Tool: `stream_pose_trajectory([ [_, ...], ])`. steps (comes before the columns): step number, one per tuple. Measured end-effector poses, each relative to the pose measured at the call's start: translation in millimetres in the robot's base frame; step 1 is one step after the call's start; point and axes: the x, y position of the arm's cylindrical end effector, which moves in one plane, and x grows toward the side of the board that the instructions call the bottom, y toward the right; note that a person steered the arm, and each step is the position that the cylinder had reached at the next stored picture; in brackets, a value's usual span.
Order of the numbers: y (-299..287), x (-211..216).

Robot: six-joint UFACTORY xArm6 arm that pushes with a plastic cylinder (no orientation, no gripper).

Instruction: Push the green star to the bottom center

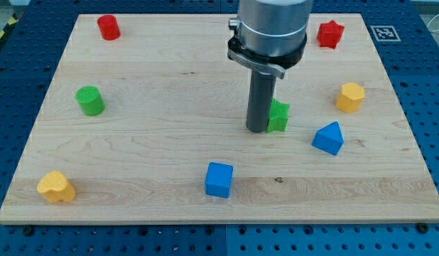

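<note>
Blue pegboard surrounds your wooden worktop, where my tip sits just right of centre, touching the left side of the green star, which it partly hides. You have no jaws on this arm, only the dark rod, so none can be apart or together. Around you lie a red cylinder at the view's top left, a red star top right, a green cylinder at the left, a yellow hexagon and a blue triangle at the right, a blue cube near bottom centre and a yellow block bottom left.
</note>
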Motion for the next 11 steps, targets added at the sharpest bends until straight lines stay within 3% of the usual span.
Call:
stream_pose_trajectory([
  [1, 0, -2],
  [4, 6, -63],
  [6, 36, -70],
  [9, 37, 19],
  [10, 39, 36],
  [11, 36, 28],
])
